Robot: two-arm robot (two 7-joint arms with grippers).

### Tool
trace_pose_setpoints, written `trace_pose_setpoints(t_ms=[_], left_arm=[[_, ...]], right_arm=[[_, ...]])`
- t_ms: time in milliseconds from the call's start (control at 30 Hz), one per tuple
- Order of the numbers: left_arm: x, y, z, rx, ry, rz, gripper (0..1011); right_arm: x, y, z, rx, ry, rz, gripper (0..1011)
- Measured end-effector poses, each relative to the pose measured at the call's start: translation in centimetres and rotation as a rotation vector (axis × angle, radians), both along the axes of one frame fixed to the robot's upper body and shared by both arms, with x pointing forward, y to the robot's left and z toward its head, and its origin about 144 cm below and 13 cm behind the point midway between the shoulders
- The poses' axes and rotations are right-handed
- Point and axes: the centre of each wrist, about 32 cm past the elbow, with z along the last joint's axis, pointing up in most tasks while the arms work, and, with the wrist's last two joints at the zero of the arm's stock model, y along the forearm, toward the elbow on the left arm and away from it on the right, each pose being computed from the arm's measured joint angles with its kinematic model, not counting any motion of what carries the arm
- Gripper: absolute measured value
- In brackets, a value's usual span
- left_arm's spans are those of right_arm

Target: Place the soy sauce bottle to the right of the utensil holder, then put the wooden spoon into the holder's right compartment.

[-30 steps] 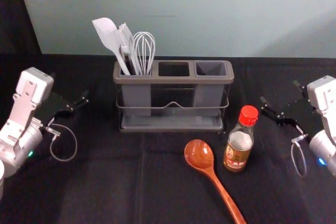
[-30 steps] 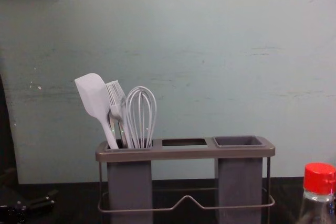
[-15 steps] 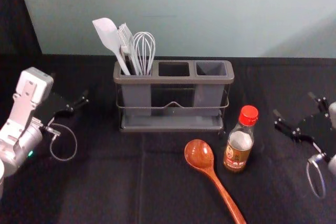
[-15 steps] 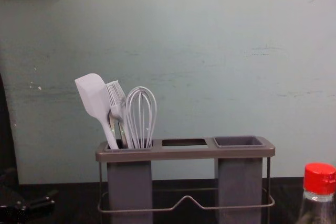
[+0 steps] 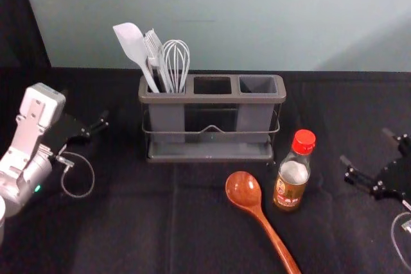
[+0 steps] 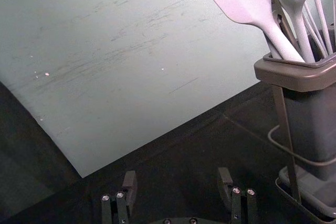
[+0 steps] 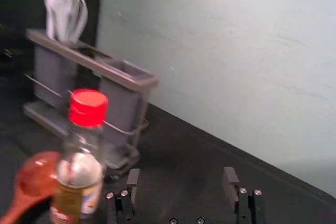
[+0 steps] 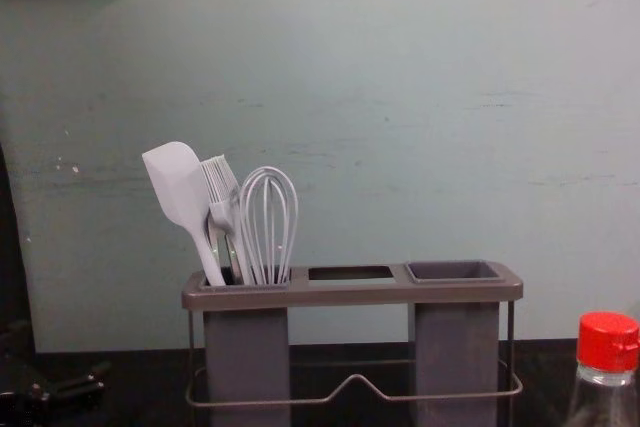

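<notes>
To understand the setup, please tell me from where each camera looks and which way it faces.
Left wrist: on that wrist, facing past the open left gripper to the wall and holder.
Right wrist: on that wrist, facing past the open right gripper to the bottle, spoon, holder and wall.
Head: on the head, facing forward and down at the table; both grippers show.
Chest: lower, facing forward to holder and wall; left gripper shows at lower left.
Head and chest share holder, bottle, wall and left gripper.

Bright wall [image 5: 257, 17], dark table [image 5: 115, 222]

Soft wall shadow beyond the right gripper [image 5: 366, 145], glare on the spoon [image 5: 243, 187], bottle [image 7: 86, 145] near that gripper looks kinda blurry in the right wrist view.
</notes>
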Motion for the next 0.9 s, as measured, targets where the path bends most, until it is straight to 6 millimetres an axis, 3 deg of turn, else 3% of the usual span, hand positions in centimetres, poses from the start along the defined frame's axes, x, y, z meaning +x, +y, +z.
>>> trace_pose_setpoints(t_ms=[200, 467, 900], left_arm=[[0.0, 0.0, 0.0, 0.000, 0.000, 0.000, 1005], [0.0, 0.0, 0.0, 0.000, 0.000, 0.000, 1005], [0.0, 0.0, 0.0, 0.000, 0.000, 0.000, 1005]], right_arm=[[-0.9, -0.6, 0.5, 0.075, -0.007, 0.097, 1002], [-0.6, 0.0, 0.4, 0.147, -0.003, 0.203, 1003], [2.0, 3.1, -0.4, 0.222, 0.024, 0.266, 1002]])
